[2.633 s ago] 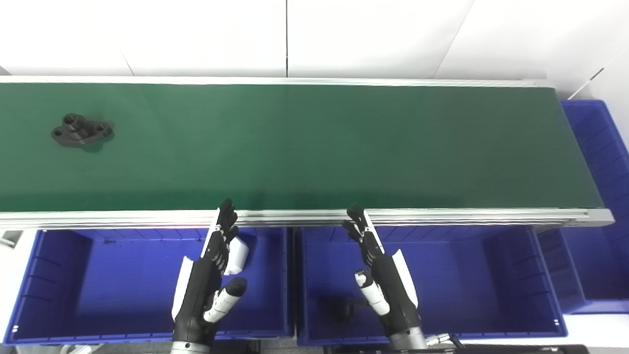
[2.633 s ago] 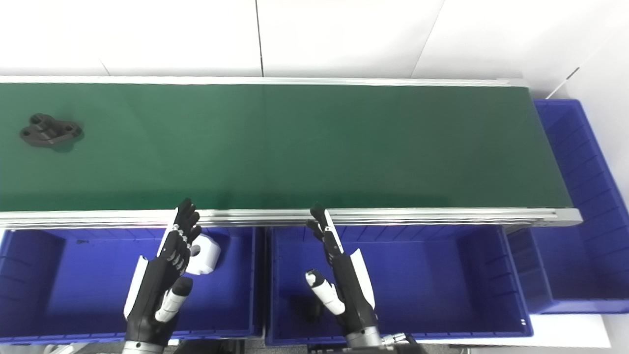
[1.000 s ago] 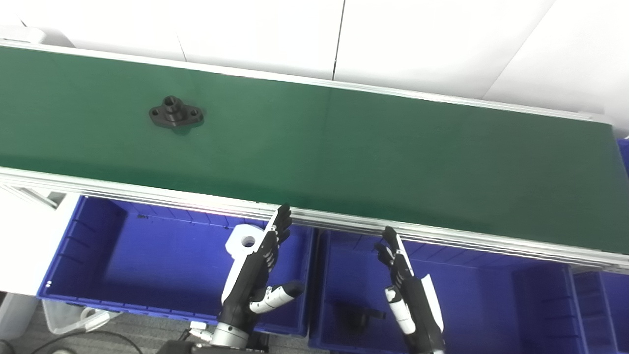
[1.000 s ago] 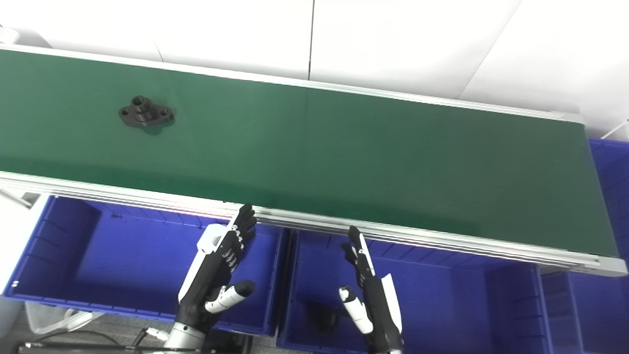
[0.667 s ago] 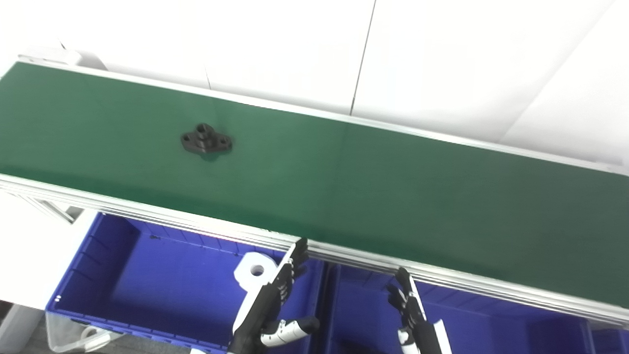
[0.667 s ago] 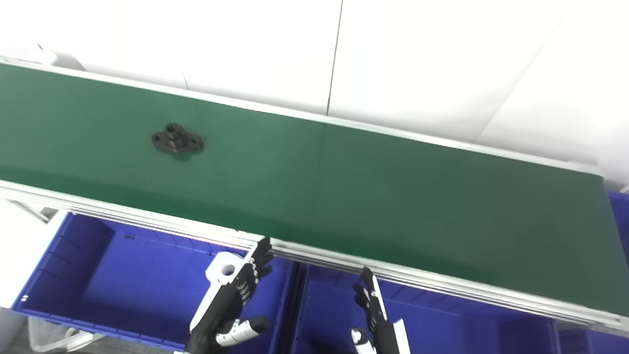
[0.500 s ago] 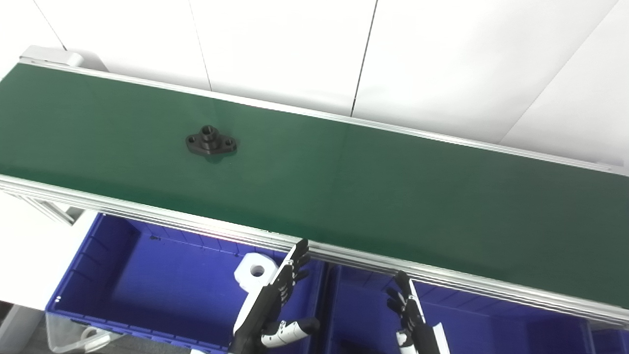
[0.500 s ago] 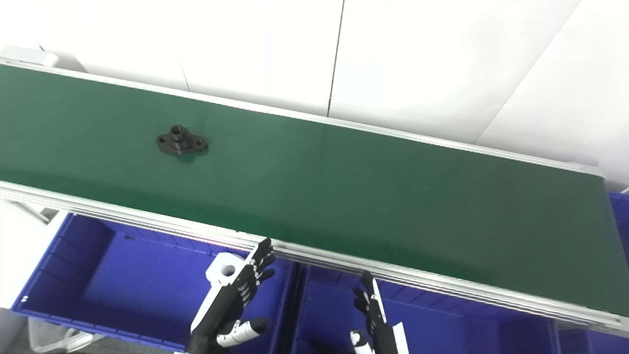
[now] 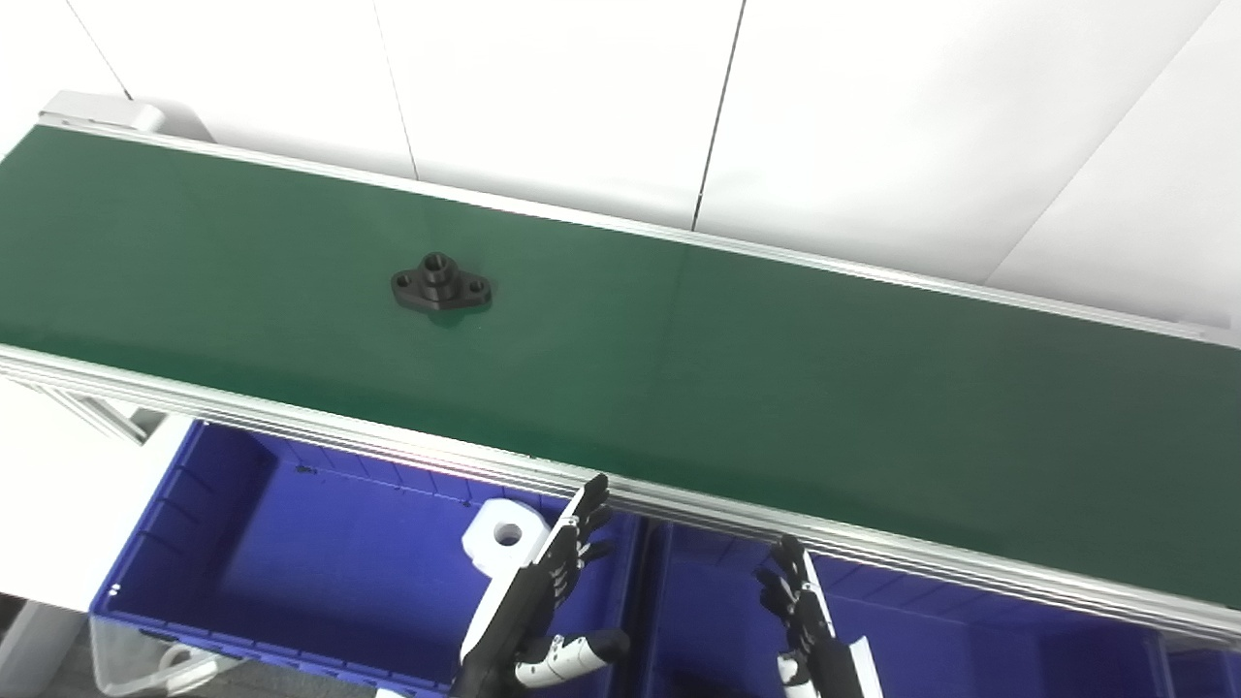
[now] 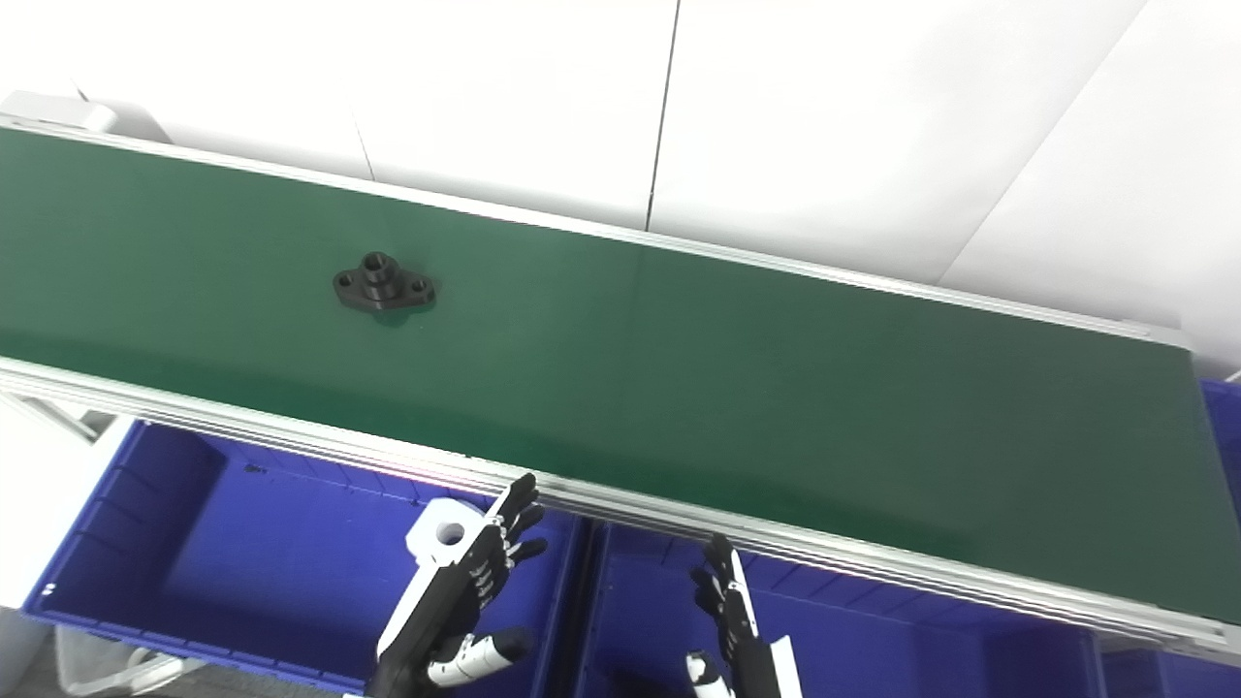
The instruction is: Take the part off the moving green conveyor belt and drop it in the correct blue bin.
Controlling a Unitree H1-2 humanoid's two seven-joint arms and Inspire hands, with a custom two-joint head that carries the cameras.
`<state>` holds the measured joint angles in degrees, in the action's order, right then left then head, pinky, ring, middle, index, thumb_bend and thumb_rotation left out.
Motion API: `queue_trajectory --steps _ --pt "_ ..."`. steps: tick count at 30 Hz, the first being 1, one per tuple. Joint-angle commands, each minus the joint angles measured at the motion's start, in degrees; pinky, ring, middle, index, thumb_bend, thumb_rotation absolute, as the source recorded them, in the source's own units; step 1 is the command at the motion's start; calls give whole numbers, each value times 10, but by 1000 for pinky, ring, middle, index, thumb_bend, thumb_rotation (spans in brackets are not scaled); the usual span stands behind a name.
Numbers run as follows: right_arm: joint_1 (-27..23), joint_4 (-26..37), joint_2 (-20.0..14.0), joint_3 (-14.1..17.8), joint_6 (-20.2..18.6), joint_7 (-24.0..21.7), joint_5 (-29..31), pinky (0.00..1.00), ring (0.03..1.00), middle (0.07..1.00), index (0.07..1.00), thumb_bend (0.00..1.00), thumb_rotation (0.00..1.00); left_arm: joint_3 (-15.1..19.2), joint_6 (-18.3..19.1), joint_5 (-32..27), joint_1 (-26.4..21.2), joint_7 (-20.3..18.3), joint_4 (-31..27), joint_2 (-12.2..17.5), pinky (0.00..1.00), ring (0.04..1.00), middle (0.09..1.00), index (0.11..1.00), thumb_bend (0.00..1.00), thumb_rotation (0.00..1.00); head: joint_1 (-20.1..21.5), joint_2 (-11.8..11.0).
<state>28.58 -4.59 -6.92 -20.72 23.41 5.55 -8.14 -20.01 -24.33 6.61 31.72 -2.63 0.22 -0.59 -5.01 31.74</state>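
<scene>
A black flanged part [image 9: 441, 289] with a raised round hub lies on the green conveyor belt [image 9: 737, 359], left of its middle. Both hands hang low at the picture's bottom, over the blue bins and well short of the part. My left hand [image 9: 538, 601] is open, fingers stretched toward the belt's near rail, above the left blue bin [image 9: 242, 543]. My right hand [image 9: 810, 630] is open too, fingers up, over the middle blue bin [image 9: 708, 601]. Neither hand holds anything.
A white part with a round hole [image 9: 504, 535] rests in the left bin beside my left hand. The belt's aluminium rail [image 9: 291, 422] runs between bins and belt. White wall panels stand behind the belt. A further blue bin [image 10: 1220, 407] shows at the right edge.
The black part has ridden the belt to the right. Over the longer span the camera swung left and up. Both hands have stayed open and nearly still.
</scene>
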Motion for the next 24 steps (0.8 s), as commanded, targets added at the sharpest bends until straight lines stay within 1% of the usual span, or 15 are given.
queue_trajectory --steps 1,2,3,5,7,10,15,19,21,22,24 --pt "-2 2 3 -4 35 7 0 901 917 969 1000 914 1000 -4 -24 -3 2 1 0 1 889 962 989 1000 866 699 1 -12" --pt "-3 0 3 -5 35 8 0 903 917 970 1000 919 1000 -5 -25 -5 1 2 2 2 890 958 983 1000 855 694 1 -12" --pt "-4 -3 4 -6 35 9 -1 905 917 970 1000 918 1000 -5 -26 -8 1 2 4 2 891 958 983 1000 854 693 4 -19" --pt "-6 -8 4 -9 35 11 -1 910 916 970 1000 914 1000 -5 -26 -11 -1 1 8 3 893 957 984 1000 854 693 10 -21" --pt "-8 -13 5 -11 35 11 2 914 917 967 1000 903 992 -3 -26 -15 -2 0 10 5 883 960 991 1000 884 692 17 -21" --pt "-10 -15 7 -15 35 13 2 914 909 961 1000 902 987 -1 -26 -21 -3 -2 9 9 876 963 999 1000 886 689 31 -20" --pt "-11 -15 8 -21 35 20 0 902 898 953 1000 914 980 0 -25 -24 -3 0 6 10 897 960 999 1000 875 682 35 -20" --pt "-12 -15 8 -25 35 21 2 898 902 955 1000 927 979 1 -26 -23 -2 -2 4 10 909 962 998 1000 874 691 39 -17" --pt "-12 -11 8 -26 35 20 3 894 901 955 1000 931 978 1 -25 -23 -3 -1 4 11 911 963 996 1000 874 688 42 -11" --pt "-12 -9 8 -26 35 19 3 891 900 955 1000 928 978 1 -26 -23 -3 -1 4 12 897 956 991 1000 870 688 42 -11" --pt "-11 -6 7 -28 35 20 3 884 899 957 1000 918 979 1 -26 -22 -2 -1 1 11 902 960 996 1000 868 685 44 -6"
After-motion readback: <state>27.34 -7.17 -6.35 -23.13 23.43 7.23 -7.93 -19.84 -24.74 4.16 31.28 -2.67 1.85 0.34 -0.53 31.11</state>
